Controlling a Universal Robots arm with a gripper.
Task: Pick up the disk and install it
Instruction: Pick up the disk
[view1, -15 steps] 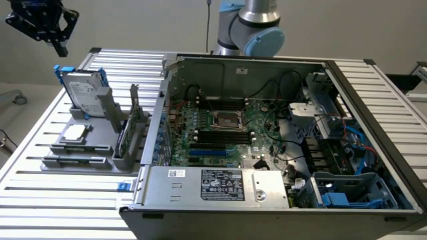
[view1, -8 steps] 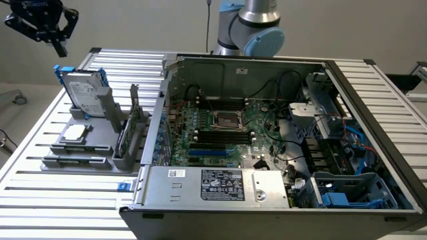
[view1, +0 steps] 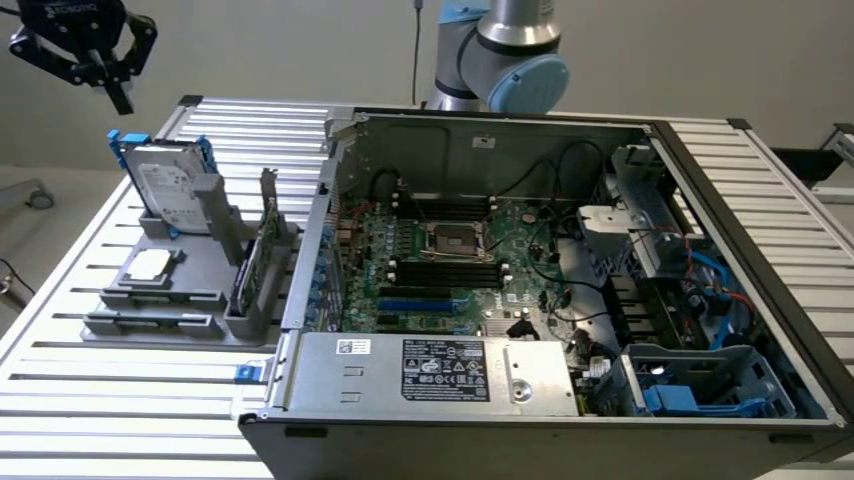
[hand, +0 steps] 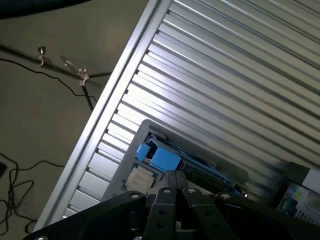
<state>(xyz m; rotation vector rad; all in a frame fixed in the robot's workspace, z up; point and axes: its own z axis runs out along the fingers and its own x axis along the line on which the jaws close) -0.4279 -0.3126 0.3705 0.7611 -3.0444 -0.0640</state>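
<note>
Gripper (view1: 120, 98): fingers pressed together, empty, above the far left corner of the table (view1: 94, 410).
Disk (view1: 171, 185): upright in grey rack (view1: 160, 320), left of open computer case (view1: 487, 140), below and near the gripper.
Handling note: approach seems best centred over its top edge, square to the flat faces.

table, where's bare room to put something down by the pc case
Bare table slats lie between the grey holder and the near edge, at the exterior view's lower left; another strip runs on that view's right, past the open case. Crowded: the holder, carrying the upright disk, stands close beside the case.
</note>
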